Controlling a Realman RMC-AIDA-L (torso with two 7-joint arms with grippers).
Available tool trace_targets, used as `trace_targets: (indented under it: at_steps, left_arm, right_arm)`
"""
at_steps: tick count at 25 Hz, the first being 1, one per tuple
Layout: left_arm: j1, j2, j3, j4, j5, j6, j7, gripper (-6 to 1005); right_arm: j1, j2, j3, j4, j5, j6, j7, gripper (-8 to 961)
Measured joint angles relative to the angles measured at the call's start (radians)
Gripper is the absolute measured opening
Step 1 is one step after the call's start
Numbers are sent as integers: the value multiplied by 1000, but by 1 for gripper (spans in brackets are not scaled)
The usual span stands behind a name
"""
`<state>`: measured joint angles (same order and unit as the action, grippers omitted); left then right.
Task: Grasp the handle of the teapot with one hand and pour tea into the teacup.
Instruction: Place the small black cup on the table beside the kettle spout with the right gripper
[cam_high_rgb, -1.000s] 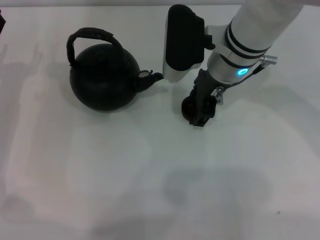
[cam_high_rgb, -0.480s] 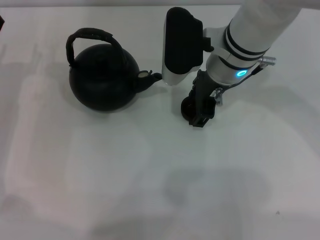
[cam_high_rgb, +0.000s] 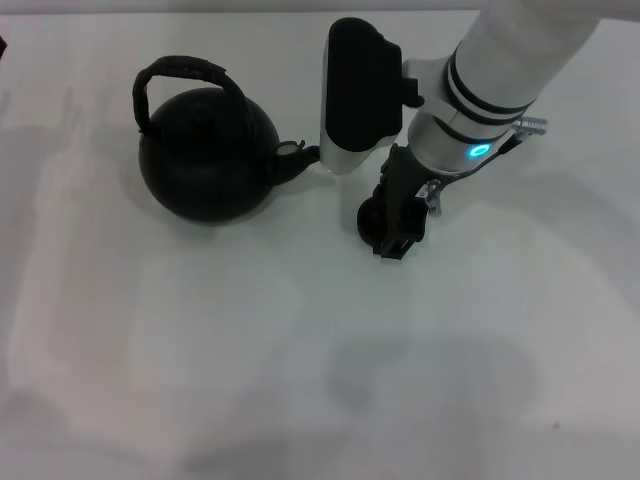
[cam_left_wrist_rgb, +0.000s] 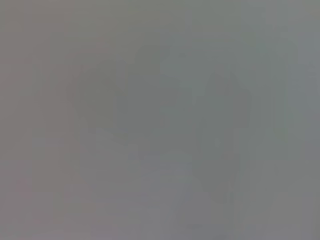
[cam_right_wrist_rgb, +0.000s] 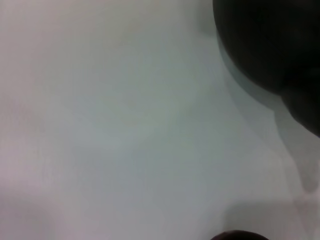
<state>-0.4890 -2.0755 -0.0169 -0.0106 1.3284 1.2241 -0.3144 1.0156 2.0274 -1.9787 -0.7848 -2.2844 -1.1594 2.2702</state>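
Observation:
The matte-black teapot (cam_high_rgb: 205, 150) stands at the back left of the white table, its arched handle (cam_high_rgb: 185, 70) upright and its short spout (cam_high_rgb: 300, 157) pointing right. It also shows as a dark mass in the right wrist view (cam_right_wrist_rgb: 270, 45). The small dark teacup (cam_high_rgb: 370, 216) sits on the table right of the spout, and its rim shows in the right wrist view (cam_right_wrist_rgb: 235, 236). My right gripper (cam_high_rgb: 395, 232) reaches down and is closed on the teacup's right side. The left gripper is out of view, and the left wrist view shows only blank grey.
The white table (cam_high_rgb: 300, 350) stretches wide in front of the teapot and cup. The right arm's white and black wrist housing (cam_high_rgb: 355, 95) hangs just above and right of the spout tip.
My right gripper has shifted slightly left with the teacup, bringing it a little nearer the spout. The teapot has not moved.

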Motion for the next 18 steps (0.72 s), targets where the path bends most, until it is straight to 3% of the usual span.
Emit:
trace_targets:
  at_steps: [18]
  left_arm:
    - [1, 0, -2, 1, 0, 14, 0, 830]
  right_arm:
    - [-5, 2, -7, -16, 1, -8, 0, 852]
